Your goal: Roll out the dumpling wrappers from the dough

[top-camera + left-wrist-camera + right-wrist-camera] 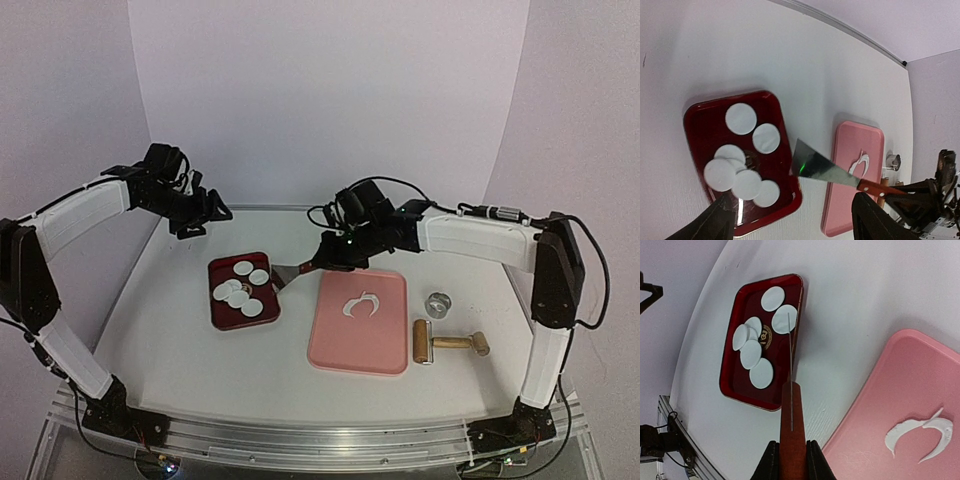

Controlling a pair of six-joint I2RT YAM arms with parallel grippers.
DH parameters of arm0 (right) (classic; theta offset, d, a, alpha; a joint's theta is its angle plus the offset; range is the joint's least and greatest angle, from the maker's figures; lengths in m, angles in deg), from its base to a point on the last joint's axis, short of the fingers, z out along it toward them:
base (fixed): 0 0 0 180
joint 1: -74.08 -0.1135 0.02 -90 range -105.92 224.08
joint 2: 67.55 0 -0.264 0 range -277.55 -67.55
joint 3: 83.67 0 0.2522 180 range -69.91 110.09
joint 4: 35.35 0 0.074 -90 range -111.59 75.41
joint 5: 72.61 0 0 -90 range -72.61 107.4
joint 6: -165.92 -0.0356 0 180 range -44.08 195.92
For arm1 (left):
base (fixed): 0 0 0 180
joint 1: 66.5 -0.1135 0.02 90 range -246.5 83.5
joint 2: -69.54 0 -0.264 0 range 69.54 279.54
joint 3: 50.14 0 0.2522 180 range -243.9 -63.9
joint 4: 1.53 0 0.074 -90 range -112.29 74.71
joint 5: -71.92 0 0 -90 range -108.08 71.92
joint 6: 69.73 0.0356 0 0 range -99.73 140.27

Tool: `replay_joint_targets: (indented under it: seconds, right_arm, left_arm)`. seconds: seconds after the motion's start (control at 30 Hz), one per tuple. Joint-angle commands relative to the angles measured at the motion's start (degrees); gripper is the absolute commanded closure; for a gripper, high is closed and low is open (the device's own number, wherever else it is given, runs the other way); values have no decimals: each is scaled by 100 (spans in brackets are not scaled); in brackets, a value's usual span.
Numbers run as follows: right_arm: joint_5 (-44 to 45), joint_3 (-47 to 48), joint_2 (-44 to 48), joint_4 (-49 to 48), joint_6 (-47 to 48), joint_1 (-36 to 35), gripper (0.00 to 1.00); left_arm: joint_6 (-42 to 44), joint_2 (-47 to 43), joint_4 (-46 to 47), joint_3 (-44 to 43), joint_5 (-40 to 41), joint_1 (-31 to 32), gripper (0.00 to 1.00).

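Several round white dumpling wrappers lie in a dark red tray, some overlapping; they also show in the left wrist view and the right wrist view. A ragged curved dough scrap lies on the pink board. My right gripper is shut on the wooden handle of a metal spatula. Its bare blade reaches to the tray's right rim. My left gripper is open and empty, high above the tray's back left.
A small metal ring cutter stands right of the pink board. A wooden rolling pin lies in front of it. The table's back edge meets a flat white wall.
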Motion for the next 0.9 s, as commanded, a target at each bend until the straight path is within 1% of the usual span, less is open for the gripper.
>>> replay_joint_targets:
  seconds: [0.0,0.07,0.2,0.33,0.43,0.57,0.67,0.77,0.87]
  right_arm:
    - [979,512,720,1103,335,409,100]
    - [710,240,1050,1213,175,905,100]
    - [192,-208,1664,1215,233,1783,100]
    - [-345,-401,1975,1213,158,2452,100]
    - [-766,-806,2131,1140,-83,3159,100]
    - [-1543,-1432,2206,701,-429,3978,100]
    - [-2112,-1863,2237,223,-656,4451,100]
    - [-2556,-2209,2167,-199,-843,4773,100]
    - [-2838,-2447,1997,-387,-935,5031,100]
  left_arm:
    - [90,-1000,799,745,657,-52,16]
    - [124,-1152,861,967,644,-61,13]
    - [216,-1053,619,1077,481,-62,12]
    - [58,-1164,820,1339,522,-86,11]
    - [-63,-1140,915,1438,500,-124,10]
    - [-149,-1078,1062,1591,427,-159,9]
    - [-142,-1188,1471,1949,496,-175,7]
    - [-278,-1331,1784,2351,610,-234,6]
    - [-335,-1448,1910,2543,723,-247,6]
